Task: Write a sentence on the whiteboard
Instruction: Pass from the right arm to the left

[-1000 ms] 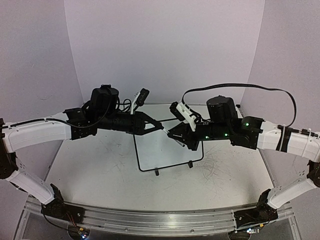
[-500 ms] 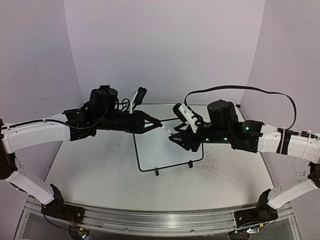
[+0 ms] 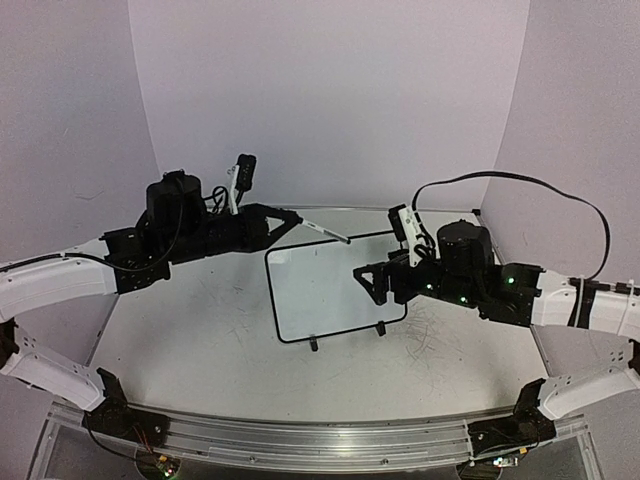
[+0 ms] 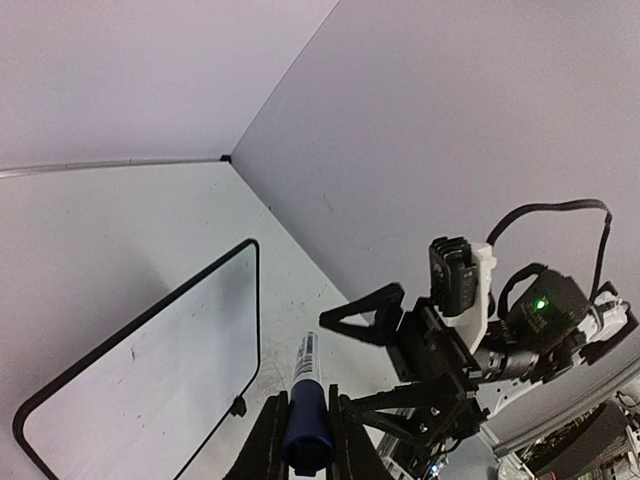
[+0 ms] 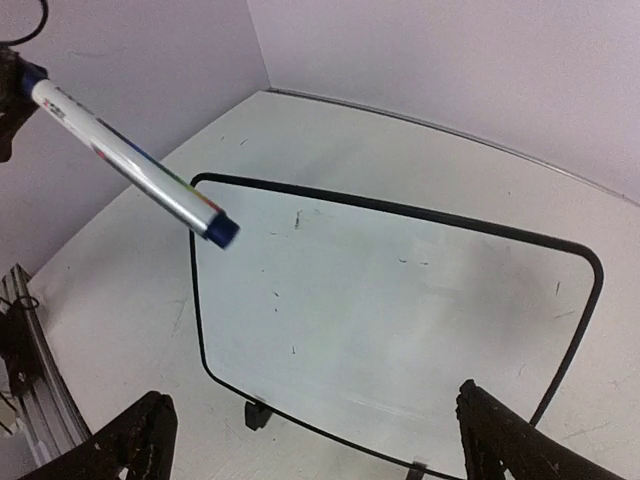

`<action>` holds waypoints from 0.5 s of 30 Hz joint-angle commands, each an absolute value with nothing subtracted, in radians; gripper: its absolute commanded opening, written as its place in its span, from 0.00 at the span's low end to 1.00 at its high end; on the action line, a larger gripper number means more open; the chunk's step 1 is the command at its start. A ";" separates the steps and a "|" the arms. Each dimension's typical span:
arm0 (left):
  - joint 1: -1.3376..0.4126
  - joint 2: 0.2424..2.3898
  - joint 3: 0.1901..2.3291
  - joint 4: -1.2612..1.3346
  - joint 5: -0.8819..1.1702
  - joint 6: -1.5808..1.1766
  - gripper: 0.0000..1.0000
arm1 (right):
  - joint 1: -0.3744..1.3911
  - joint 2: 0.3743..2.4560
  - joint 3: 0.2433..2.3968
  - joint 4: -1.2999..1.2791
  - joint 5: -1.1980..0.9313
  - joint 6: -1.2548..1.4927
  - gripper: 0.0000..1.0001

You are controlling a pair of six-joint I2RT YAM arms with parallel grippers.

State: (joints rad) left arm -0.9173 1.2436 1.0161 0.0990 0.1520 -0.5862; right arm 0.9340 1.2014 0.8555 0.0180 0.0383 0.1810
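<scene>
you've got a blue-tipped silver marker [image 3: 322, 231] slanting in the air above the white table [image 3: 200, 340]. faint grey scuffs [image 3: 440, 335] mark its right side, and an aluminium rail [image 3: 300, 440] lines the near edge.

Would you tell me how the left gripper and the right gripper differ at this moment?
The left gripper is shut on the marker; the right gripper is wide open and holds nothing. The left gripper is near the whiteboard's far left corner; the right gripper is at its right edge. Both are black, and neither appears to touch the board.
</scene>
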 commanded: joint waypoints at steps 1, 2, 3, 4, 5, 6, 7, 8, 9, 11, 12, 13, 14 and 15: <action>-0.918 1.230 1.038 0.260 0.118 -0.607 0.00 | 0.931 1.150 0.800 0.225 0.111 0.502 0.98; -0.918 1.233 1.039 0.287 0.126 -0.610 0.00 | 0.931 1.137 0.782 0.265 0.077 0.517 0.98; -0.917 1.235 1.038 0.315 0.139 -0.619 0.00 | 0.930 1.132 0.777 0.303 0.044 0.530 0.98; -0.918 1.236 1.028 0.341 0.146 -0.628 0.00 | 0.929 1.136 0.786 0.314 0.005 0.533 0.98; -0.918 1.238 1.018 0.383 0.154 -0.640 0.00 | 0.929 1.146 0.804 0.317 -0.049 0.526 0.98; -0.918 1.240 1.003 0.430 0.161 -0.655 0.00 | 0.929 1.155 0.820 0.320 -0.091 0.520 0.98; -0.918 1.240 0.984 0.477 0.164 -0.670 0.00 | 0.929 1.163 0.833 0.325 -0.122 0.519 0.98; -0.917 1.240 0.970 0.511 0.166 -0.684 0.00 | 0.929 1.168 0.842 0.345 -0.153 0.527 0.98; -0.917 1.240 0.957 0.544 0.166 -0.697 0.00 | 0.929 1.172 0.849 0.367 -0.186 0.538 0.98; -0.918 1.244 0.928 0.650 0.179 -0.731 0.00 | 0.929 1.178 0.849 0.485 -0.287 0.574 0.98; -0.918 1.251 0.918 0.690 0.193 -0.751 0.00 | 0.929 1.185 0.846 0.565 -0.338 0.596 0.98; -0.918 1.256 0.915 0.718 0.206 -0.761 0.00 | 0.930 1.198 0.849 0.608 -0.379 0.624 0.98; -0.917 1.265 0.921 0.735 0.225 -0.766 0.00 | 0.930 1.212 0.860 0.632 -0.391 0.648 0.98; -0.918 1.273 0.927 0.746 0.242 -0.769 0.00 | 0.930 1.227 0.871 0.645 -0.395 0.665 0.98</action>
